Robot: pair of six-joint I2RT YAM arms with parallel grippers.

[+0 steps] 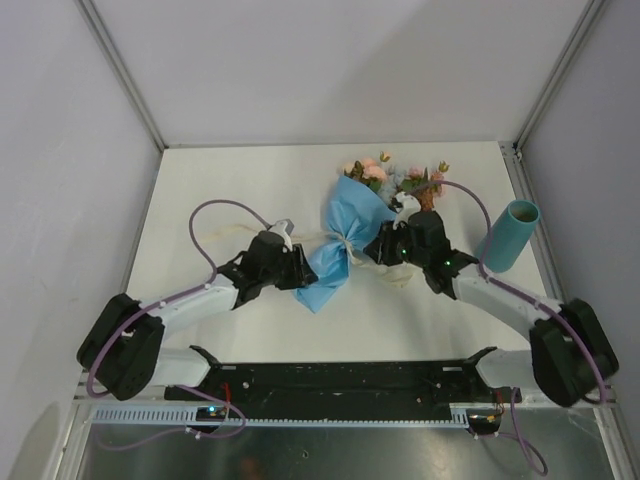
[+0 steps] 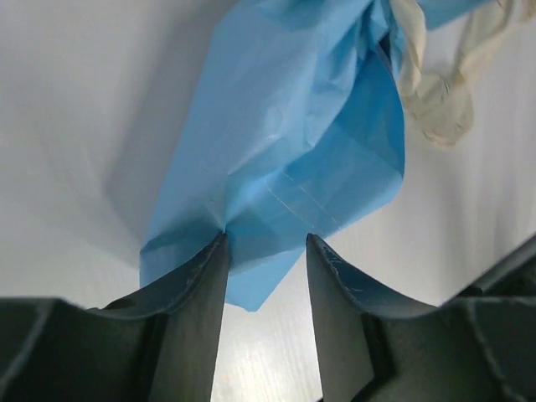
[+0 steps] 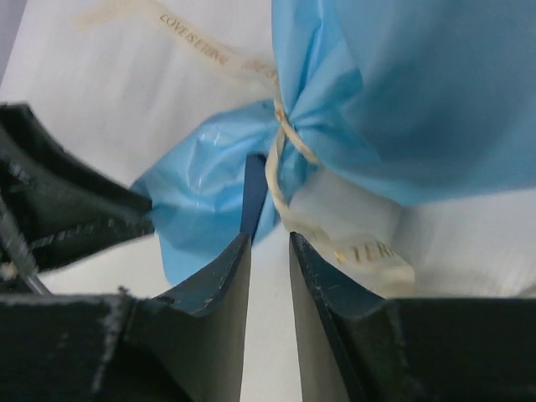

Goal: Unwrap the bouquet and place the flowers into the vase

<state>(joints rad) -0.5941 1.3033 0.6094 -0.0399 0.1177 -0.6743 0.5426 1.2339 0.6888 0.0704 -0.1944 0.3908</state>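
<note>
- You are working the unwrapping step: the bouquet point(image 1: 345, 222) is lying on its side mid-table, still wrapped and tied, blooms pointing to the far edge.
- Your left gripper point(image 2: 266, 243) is sitting at the paper tail point(image 2: 285, 167), jaws partly apart, with the blue corner lying between the tips; it is not looking clamped.
- Your right gripper point(image 3: 269, 239) is hovering just short of the cream ribbon point(image 3: 368, 254) at the waist knot, jaws narrowly apart and holding nothing.
- Judgement: the next move is calling for a pinch on a loose ribbon end and a pull away from the knot, while the left pins the tail so the bundle is not sliding.
- The flowers point(image 1: 375, 172) are bunched in the cone's mouth, none out yet.
- The vase point(image 1: 510, 235) is waiting at the right edge, well apart from the bouquet; whether it is standing true, you cannot tell from above.
- The table point(image 1: 230, 180) is showing smooth and white, boxed in by pale wall panels point(image 1: 60, 150) on metal framing.
</note>
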